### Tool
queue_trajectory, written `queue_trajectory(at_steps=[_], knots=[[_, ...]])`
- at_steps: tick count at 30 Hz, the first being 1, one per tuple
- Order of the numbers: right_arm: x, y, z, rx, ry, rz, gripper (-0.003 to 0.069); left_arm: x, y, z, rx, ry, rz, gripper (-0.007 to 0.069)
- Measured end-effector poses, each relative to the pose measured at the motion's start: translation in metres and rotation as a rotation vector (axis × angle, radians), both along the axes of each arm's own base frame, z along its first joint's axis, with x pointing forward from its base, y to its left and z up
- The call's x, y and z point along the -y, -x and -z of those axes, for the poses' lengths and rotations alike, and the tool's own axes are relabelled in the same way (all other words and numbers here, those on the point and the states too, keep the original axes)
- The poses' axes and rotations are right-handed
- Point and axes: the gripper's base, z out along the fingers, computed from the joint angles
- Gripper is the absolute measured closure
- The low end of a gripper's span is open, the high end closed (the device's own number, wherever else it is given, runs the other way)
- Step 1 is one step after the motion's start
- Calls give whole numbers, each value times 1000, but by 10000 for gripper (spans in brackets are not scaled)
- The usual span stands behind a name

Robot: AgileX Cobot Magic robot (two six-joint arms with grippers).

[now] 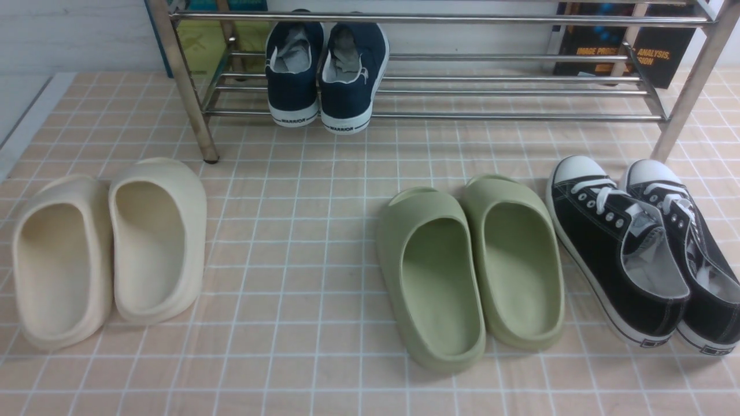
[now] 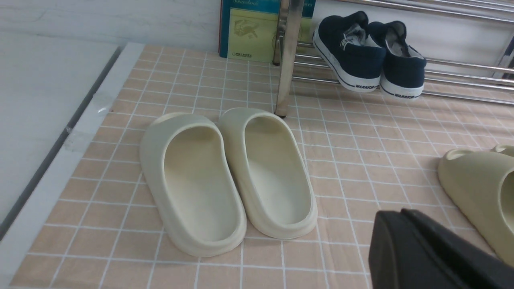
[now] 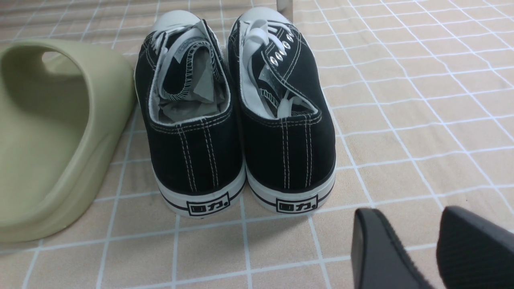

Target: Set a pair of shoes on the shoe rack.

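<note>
1. The pair of navy blue canvas slip-on sneakers with white rubber soles (image 1: pixel 293 81) is supported by the lower bars of the shiny chrome metal shoe rack (image 1: pixel 439 117), with the heels, marked "WARRIOR", turned toward the camera.
2. In the front view, the sneakers are seen near the rack's left end, side by side.
3. The fingers of the black left gripper (image 2: pixel 409 241) are held together, with nothing clamped.
4. The fingers of the dark right gripper (image 3: pixel 415 237) are held apart, and nothing is gripped between them.
5. On the white-lined beige tiled surface (image 1: pixel 289 323), cream foam slippers (image 1: pixel 156 242), green foam slippers (image 1: pixel 439 283) and black canvas lace-up sneakers with white toe caps (image 1: pixel 618 248) are set in front of the rack.
</note>
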Motion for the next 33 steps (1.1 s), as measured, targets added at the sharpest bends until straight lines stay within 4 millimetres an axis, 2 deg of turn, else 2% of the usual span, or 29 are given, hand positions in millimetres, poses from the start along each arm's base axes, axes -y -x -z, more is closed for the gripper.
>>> queue_trajectory(at_steps=[1, 6, 7, 9, 14, 23, 33], knots=[[0, 0, 0, 0, 0, 0, 419, 1, -1, 1, 0, 0, 0, 603], [0, 0, 0, 0, 0, 0, 419, 16, -34, 49, 28, -40, -19, 603], [0, 0, 0, 0, 0, 1, 419, 16, -35, 50, 37, -41, -23, 603], [0, 0, 0, 0, 0, 1, 419, 19, -45, 72, 42, -72, -17, 603], [0, 0, 0, 0, 0, 1, 419, 20, -55, 101, 50, -120, -1, 603], [0, 0, 0, 0, 0, 1, 419, 17, -59, 125, -4, -118, -30, 603], [0, 0, 0, 0, 0, 1, 419, 16, -57, 137, -107, -92, -51, 603]])
